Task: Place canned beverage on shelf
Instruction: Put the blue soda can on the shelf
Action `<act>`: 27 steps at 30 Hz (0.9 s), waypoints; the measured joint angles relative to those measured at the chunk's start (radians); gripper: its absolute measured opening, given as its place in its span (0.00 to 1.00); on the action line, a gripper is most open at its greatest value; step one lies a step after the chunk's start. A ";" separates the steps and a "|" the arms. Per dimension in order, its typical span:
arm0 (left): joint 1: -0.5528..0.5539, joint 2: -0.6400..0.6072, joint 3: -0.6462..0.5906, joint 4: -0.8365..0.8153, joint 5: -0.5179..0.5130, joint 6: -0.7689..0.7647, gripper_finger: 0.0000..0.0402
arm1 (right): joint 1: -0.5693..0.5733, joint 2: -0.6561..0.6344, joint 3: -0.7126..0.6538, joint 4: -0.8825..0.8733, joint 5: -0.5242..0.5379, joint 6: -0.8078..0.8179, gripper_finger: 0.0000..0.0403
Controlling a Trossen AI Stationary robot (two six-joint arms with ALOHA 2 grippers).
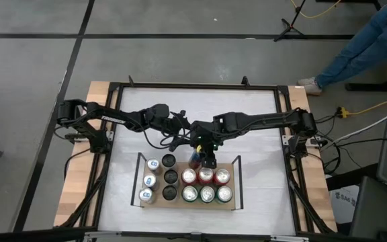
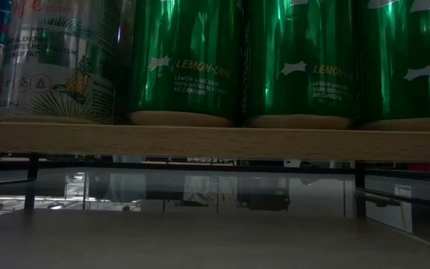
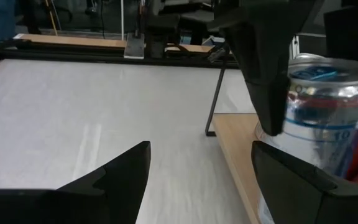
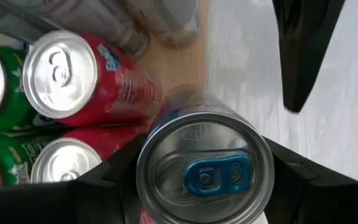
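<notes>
The shelf (image 1: 189, 204), a light wooden board with black rails at its short ends, lies on the white table (image 1: 261, 121) and is the landmark here. Going from the left across it: one column of silver-white cans (image 1: 149, 180) stands at the left rail, then a column of dark cans (image 1: 170, 177), then two rows of three, red cans (image 1: 205, 176) behind and green cans (image 1: 207, 194) in front. Three places are free, at the back edge of the shelf behind the red cans. The left gripper (image 3: 197, 168) waits just behind the shelf's back edge, over the table, with its fingers well apart and nothing between them (probably it stays near only to help if needed). The right gripper (image 1: 203, 156) is above one of those free places and holds a blue-and-silver can (image 4: 204, 169) upright, its fingers closed on the can's sides below the rim, so that the can may go straight down without touching the red can (image 4: 89, 78) beside it. I judge that the can is not yet set on the board; lowering and letting go are what remain.
</notes>
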 joint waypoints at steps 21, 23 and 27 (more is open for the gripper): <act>0.000 0.000 0.000 -0.004 0.000 0.006 0.67 | 0.000 0.000 0.000 -0.003 -0.049 -0.012 0.56; 0.000 0.000 0.000 -0.004 -0.001 0.007 0.67 | 0.000 0.000 0.000 -0.003 -0.061 -0.026 0.56; 0.000 0.000 0.000 -0.004 -0.001 0.007 0.67 | 0.000 0.000 0.000 -0.003 -0.069 -0.029 0.56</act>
